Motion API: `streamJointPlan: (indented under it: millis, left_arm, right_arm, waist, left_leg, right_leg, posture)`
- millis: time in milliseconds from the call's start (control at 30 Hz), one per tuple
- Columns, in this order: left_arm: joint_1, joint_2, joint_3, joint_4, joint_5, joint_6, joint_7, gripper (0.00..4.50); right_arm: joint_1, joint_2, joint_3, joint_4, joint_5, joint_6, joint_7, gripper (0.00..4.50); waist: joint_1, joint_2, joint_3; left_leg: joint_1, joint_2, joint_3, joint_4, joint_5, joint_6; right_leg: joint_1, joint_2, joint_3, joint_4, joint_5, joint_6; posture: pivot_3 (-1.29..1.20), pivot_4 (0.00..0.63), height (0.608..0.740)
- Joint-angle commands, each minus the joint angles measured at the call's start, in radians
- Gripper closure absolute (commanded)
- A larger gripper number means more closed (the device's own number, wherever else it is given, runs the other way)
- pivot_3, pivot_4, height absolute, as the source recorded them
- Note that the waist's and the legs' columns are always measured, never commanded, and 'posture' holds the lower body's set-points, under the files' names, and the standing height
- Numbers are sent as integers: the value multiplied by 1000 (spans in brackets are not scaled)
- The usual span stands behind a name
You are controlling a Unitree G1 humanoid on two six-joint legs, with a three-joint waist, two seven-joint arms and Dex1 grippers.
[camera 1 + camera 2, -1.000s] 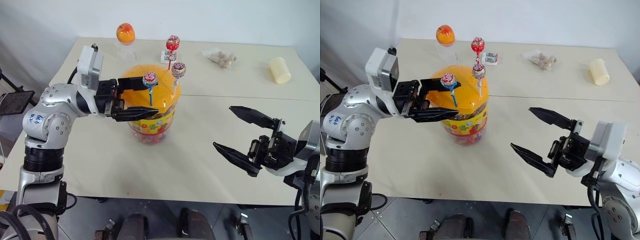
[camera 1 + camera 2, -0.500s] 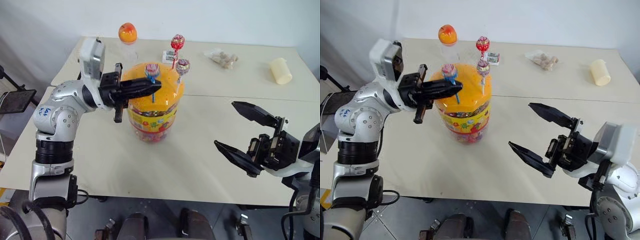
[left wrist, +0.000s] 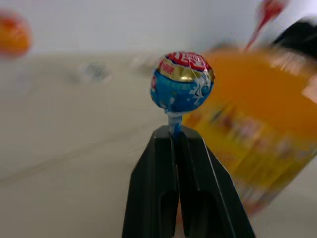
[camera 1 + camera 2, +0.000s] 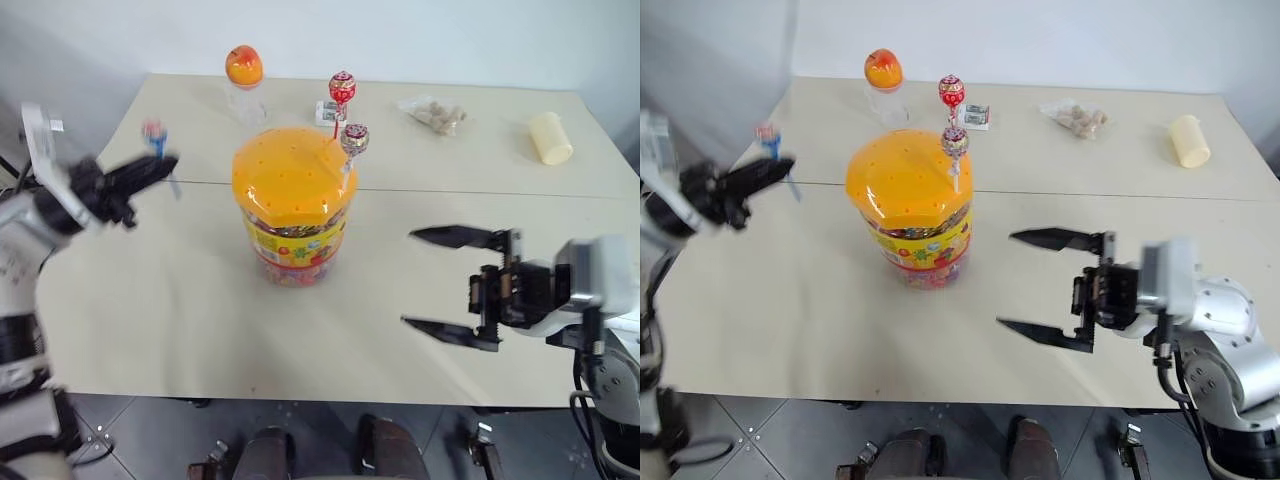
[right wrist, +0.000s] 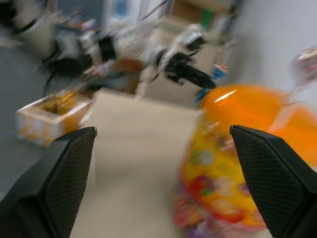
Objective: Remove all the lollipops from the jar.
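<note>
The blue-stick lollipop (image 3: 182, 82) is now riding out over the table's left side, clear of the jar (image 4: 294, 206), whereas a second ago it was standing in a hole of the domed orange lid beside the other two. The left gripper (image 4: 150, 170) is carrying it, its two black fingers (image 3: 153, 188) clenched on the stick just under the wrapped head, so the stick's long axis is running upright out of the fingertips.

The jar is standing near the middle of the table (image 4: 200, 320), lid on. One lollipop with a whitish stick (image 4: 353, 140) is still poking up from the lid's far right rim, its stick tilted slightly but close to upright. A second, on a red stick (image 4: 342, 87), is rising just behind it; it is seated in the lid too.

The right gripper (image 4: 455, 285) is hanging to the right of the jar and nearer the robot, jaws spread wide and holding nothing, pointing leftward toward the tub. Judging by this layout, the remaining lollipops are lying up, ahead and to the left of that open claw, on its side of the lid, so the right arm is looking the nearer one while the left is busy and well apart. Any grasp would probably need the fingers closing across an upright stick.

Behind the jar, a small bottle with an orange egg-shaped top (image 4: 244, 72), a clear bag of snacks (image 4: 432, 112) and a pale cylinder (image 4: 550, 138) are sitting along the far edge.
</note>
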Motion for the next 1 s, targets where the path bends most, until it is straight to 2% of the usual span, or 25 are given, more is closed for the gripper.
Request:
streamJointPlan:
  millis: [33,133,200,300,433,500,567,633,733,800,867,1000]
  left_arm:
    - [180,64,11,-59,119,-5,35,4482]
    - [299,48,27,-138,140,43,94,4482]
    - [315,32,48,-172,111,93,113,4482]
    - [352,20,52,-199,125,100,128,3780]
    - [380,-8,96,-193,121,61,123,2510]
    - [395,-28,127,-180,109,-20,62,1948]
    - [409,-59,182,-161,60,-132,-65,1301]
    - [395,-80,241,-145,-21,-141,-151,717]
    - [345,-95,276,-160,-100,-97,-146,717]
    - [285,-122,295,-212,-225,-7,-97,717]
    - [227,-163,309,-266,-318,35,-36,164]
    - [163,-265,279,-435,-450,51,78,64]
  right_arm:
    - [-28,12,54,46,-22,-30,92,0]
    - [-48,57,93,108,-57,-50,101,0]
    - [-51,73,106,127,-71,-52,103,0]
    - [-51,102,119,148,-88,-56,88,0]
    - [-72,131,100,142,-97,2,-24,0]
    - [-97,153,82,136,-87,37,-102,0]
    - [-139,175,62,128,-50,101,-195,0]
    - [-192,202,42,128,-2,158,-273,0]
    - [-256,232,31,139,22,196,-329,0]
    - [-314,251,36,161,14,226,-383,0]
    - [-360,267,43,182,-1,241,-415,0]
    - [-430,297,78,212,-41,252,-437,0]
  waist:
    - [-1,0,0]
    - [11,-1,1]
    - [23,-2,1]
    - [23,-1,1]
    - [21,-1,1]
    - [19,-1,1]
    - [15,-1,1]
    - [13,-1,1]
    - [15,-1,1]
    - [18,-1,1]
    - [20,-1,1]
    - [12,-1,1]
  left_leg:
    - [0,0,0,0,0,0]
    - [-1,1,0,1,0,0]
    - [-1,1,0,2,0,0]
    - [-1,1,0,3,-1,0]
    - [-1,1,1,2,-1,-1]
    - [-1,1,1,3,-1,-1]
    - [-1,1,3,2,-1,-1]
    - [-1,2,3,2,-1,-1]
    - [-1,2,3,3,-1,-1]
    - [-1,2,3,3,-1,-1]
    - [-1,2,2,4,-1,-1]
    - [-1,2,1,5,-2,-1]
  right_leg:
    - [0,0,0,0,0,0]
    - [0,0,0,0,0,0]
    - [0,0,0,0,0,0]
    - [0,0,1,1,0,0]
    - [-1,0,0,1,0,0]
    - [-1,0,0,1,0,0]
    - [-2,0,1,1,0,0]
    - [-2,0,1,1,0,0]
    - [-3,1,0,1,0,0]
    - [-2,0,0,2,0,0]
    - [-2,0,1,3,0,0]
    - [-2,0,1,4,0,0]
  posture:
    - [0,150,740]
    - [0,150,740]
    - [0,150,740]
    - [0,150,740]
    - [0,150,740]
    - [0,150,740]
    - [0,150,740]
    - [0,150,740]
    - [0,150,740]
    - [0,150,740]
    - [0,150,740]
    - [0,150,740]
